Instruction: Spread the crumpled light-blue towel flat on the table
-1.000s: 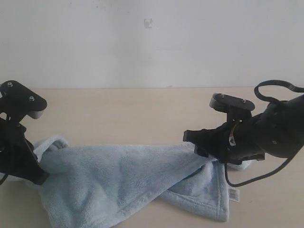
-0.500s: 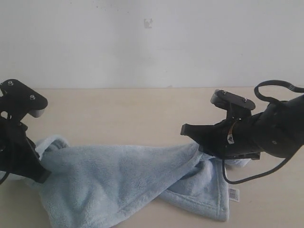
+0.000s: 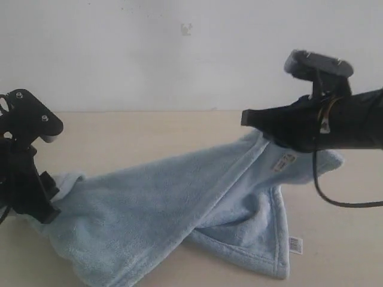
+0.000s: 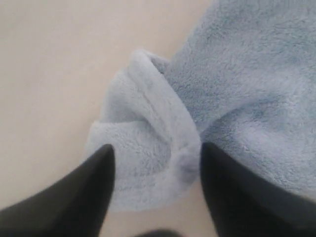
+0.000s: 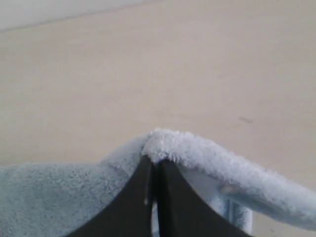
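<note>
The pale light-blue towel (image 3: 161, 209) lies stretched and partly folded across the beige table (image 3: 149, 134). My right gripper (image 3: 257, 127) is shut on a hem fold near one corner and holds it above the table. The right wrist view shows the fleece (image 5: 197, 153) draped over the closed fingertips of the right gripper (image 5: 155, 160). A small white tag (image 3: 281, 160) hangs just below the grip. My left gripper (image 3: 48, 210) stands at the towel's left end. In the left wrist view it (image 4: 155, 154) is open, with a bunched corner (image 4: 148, 143) lying between its fingers (image 4: 94, 187).
A second, barcode tag (image 3: 294, 244) sits on the lower layer's corner near the front right. A grey-white wall (image 3: 179, 54) rises behind the table. A black cable (image 3: 341, 200) loops under the right arm. Bare table (image 4: 49, 74) surrounds the bunched corner.
The right gripper has risen and moved slightly right, lifting its end of the towel off the table and pulling the cloth taut. The left arm has stayed nearly in place.
</note>
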